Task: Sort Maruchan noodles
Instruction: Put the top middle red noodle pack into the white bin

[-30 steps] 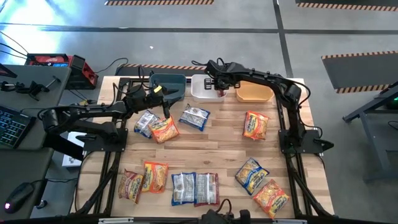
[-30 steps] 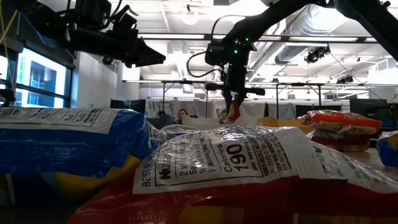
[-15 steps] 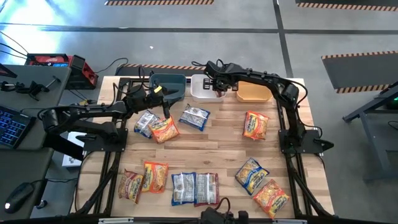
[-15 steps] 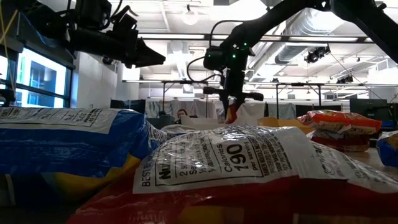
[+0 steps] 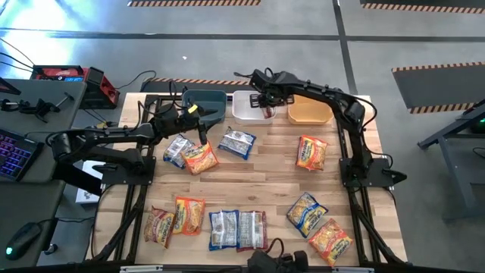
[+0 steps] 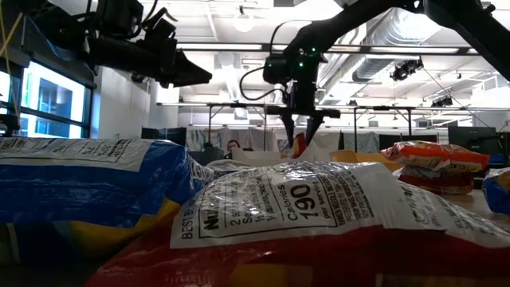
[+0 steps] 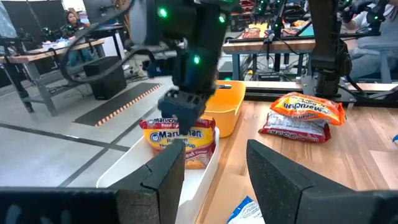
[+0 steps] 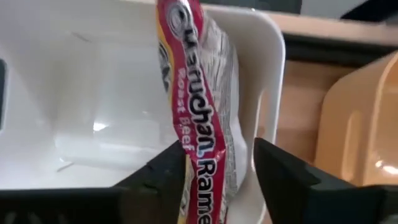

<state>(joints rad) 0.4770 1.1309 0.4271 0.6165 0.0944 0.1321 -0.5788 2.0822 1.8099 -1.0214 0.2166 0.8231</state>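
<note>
A white-maroon Maruchan packet [image 8: 199, 93] stands on edge in the white bin [image 5: 244, 106], at the bin's right end [image 7: 180, 140]. My right gripper [image 8: 214, 168] hangs over it, open, one finger on each side of the packet's top; the low view shows the same gripper [image 6: 299, 129] with its fingers spread. My left gripper [image 7: 214, 180] is open and holds nothing. It hovers at the table's left [image 5: 199, 130] above a yellow-blue packet [image 5: 178, 149] and an orange-red packet [image 5: 200, 158], both lying flat on the wood. My right gripper comes from above, pointing down, with the packet's upper edge [image 8: 186, 146] between its spread fingers. A gap shows beside one finger; whether the other finger touches the wrapper I cannot tell. The packet stands upright with its lower edge in the white bin.
A dark-blue bin [image 5: 204, 102] and an orange bin [image 5: 309, 112] flank the white one at the far edge. More packets lie at the middle [image 5: 237, 142], at the right [image 5: 311, 152] and along the near edge [image 5: 239, 230], [image 5: 318, 226]. Bare wood lies mid-table.
My right gripper has opened over the white bin and let go of the white-maroon packet, which stays standing on edge inside the bin. The gripper itself has hardly shifted.
</note>
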